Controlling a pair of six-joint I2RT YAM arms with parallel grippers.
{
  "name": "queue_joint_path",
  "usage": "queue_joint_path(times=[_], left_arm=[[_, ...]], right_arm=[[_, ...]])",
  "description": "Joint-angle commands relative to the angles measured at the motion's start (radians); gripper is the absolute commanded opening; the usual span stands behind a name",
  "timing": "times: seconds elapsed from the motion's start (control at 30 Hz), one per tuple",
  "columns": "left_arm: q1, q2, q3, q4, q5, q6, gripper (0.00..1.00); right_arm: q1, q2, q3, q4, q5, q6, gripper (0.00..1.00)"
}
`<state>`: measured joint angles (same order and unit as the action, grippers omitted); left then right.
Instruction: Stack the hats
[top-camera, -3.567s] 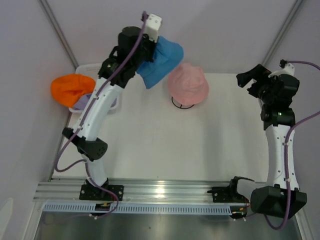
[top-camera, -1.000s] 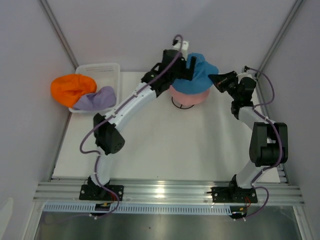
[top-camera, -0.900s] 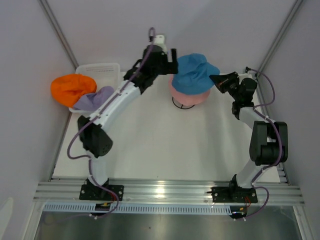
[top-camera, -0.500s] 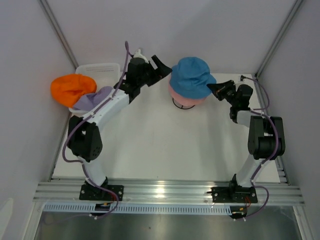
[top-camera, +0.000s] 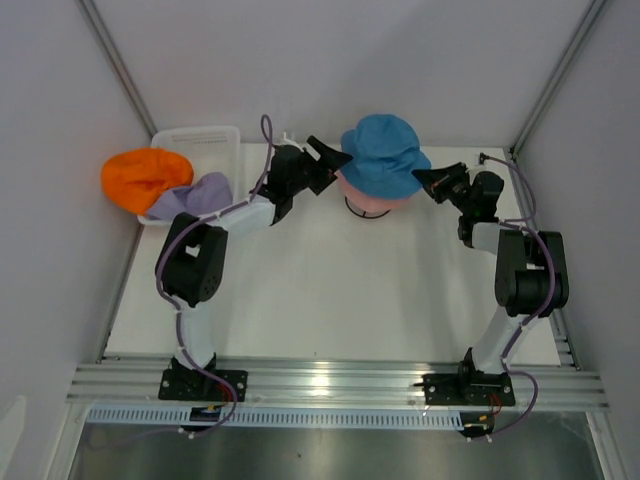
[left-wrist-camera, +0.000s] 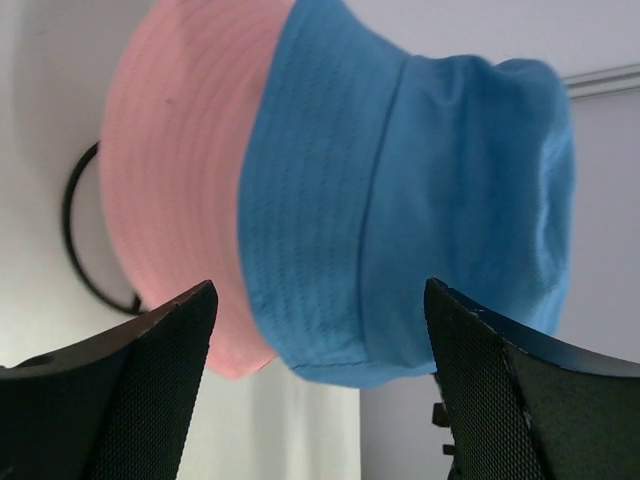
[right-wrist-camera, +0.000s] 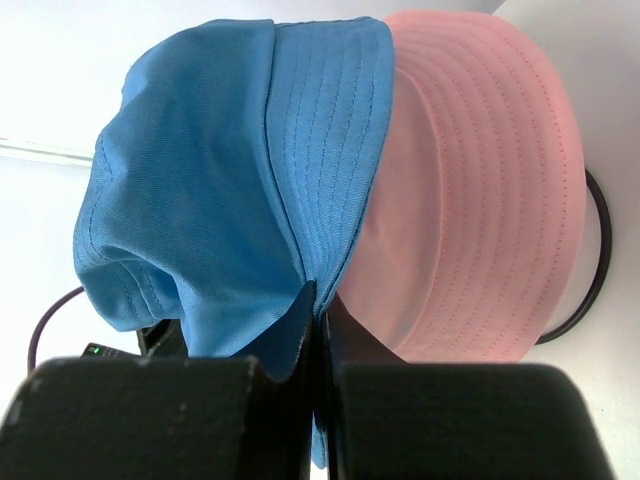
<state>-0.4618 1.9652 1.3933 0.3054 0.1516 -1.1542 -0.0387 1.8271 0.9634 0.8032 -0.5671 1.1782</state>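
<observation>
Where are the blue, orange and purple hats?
blue hat (top-camera: 383, 150): top external view, on its crown.
orange hat (top-camera: 140, 177): top external view, on its crown.
purple hat (top-camera: 196, 195): top external view, on its crumpled cloth.

Pink hat (top-camera: 365, 203) largely covered by blue hat (top-camera: 383, 155). Wire stand (left-wrist-camera: 70, 240) hidden save one base arc. Lavender hat (top-camera: 195, 197) partly overlapped by orange hat (top-camera: 140, 175).
</observation>
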Motion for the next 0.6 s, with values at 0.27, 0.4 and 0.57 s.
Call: queue_joint_path(times=[0.27,0.4,0.57], left_arm=[[0.003,0.113,0.107,0.164,-0.014,-0.059,0.81],[0.011,0.118,0.093,0.175,-0.017,-0.047,0.81],[0.015,0.150,0.110,0.299,0.017,-0.049,0.72]], right_arm=[[-0.007,-0.012,0.028,0.024,-0.019,-0.015,0.00],[-0.009,-0.014,0.032,0.011,-0.028,-0.023,0.00],[-0.007,-0.015,0.038,0.004,-0.025,-0.029,0.00]])
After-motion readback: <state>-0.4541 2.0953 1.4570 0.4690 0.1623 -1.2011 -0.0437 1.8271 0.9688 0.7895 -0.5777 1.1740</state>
